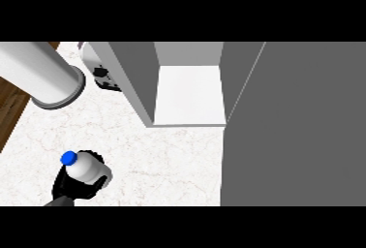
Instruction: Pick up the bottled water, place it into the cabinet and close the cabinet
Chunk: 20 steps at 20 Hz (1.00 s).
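The bottled water (pixel 87 167) is a white bottle with a blue cap, seen at the lower left above the marble counter (pixel 164 155). My left hand (pixel 71 186) is curled round its lower body, with the cap pointing up and left. The cabinet (pixel 190 94) stands open at the top middle, and its white shelf shows bare. Its grey door (pixel 300 126) is swung out and fills the right side of the view. The bottle is well to the left of the opening and nearer to me. My right hand does not show.
A large pale cylinder (pixel 43 72) with a grey rim juts in from the top left, over the counter's edge and the wooden floor (pixel 10 109). A white appliance (pixel 100 72) with a black knob stands just left of the cabinet's grey side wall.
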Each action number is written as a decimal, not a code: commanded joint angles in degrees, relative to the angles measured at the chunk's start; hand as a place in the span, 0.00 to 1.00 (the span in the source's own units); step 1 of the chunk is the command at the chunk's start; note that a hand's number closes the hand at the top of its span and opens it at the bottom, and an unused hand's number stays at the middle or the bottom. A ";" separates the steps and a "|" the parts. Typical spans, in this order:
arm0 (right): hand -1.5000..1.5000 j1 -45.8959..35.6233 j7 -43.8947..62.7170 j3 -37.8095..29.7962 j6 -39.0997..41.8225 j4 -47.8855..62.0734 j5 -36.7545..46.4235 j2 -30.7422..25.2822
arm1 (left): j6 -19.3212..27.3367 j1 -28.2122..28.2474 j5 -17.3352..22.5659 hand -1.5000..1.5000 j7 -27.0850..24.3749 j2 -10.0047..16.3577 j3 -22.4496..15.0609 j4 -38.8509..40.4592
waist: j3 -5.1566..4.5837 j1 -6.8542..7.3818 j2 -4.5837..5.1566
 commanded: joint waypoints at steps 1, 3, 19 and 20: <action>0.00 -1.52 -0.50 -1.60 -0.14 1.67 -1.08 -0.08 | -0.44 0.61 1.42 1.00 -4.45 -3.40 -0.08 -2.37 | -0.60 0.21 0.18; 0.00 -1.27 0.96 -3.36 0.76 0.25 -3.28 -1.79 | -1.16 -0.66 2.02 1.00 -5.11 -2.51 0.47 -0.02 | -0.64 -0.07 0.26; 0.00 1.49 -0.15 1.39 0.90 -0.70 0.02 -1.56 | 3.81 5.33 12.80 1.00 16.81 -8.48 -4.39 -25.96 | -0.56 0.27 0.05; 0.00 -1.77 3.04 3.25 -2.87 -1.64 1.28 0.83 | 5.90 5.32 14.08 1.00 19.52 -8.80 -4.41 -29.90 | -0.56 0.48 0.06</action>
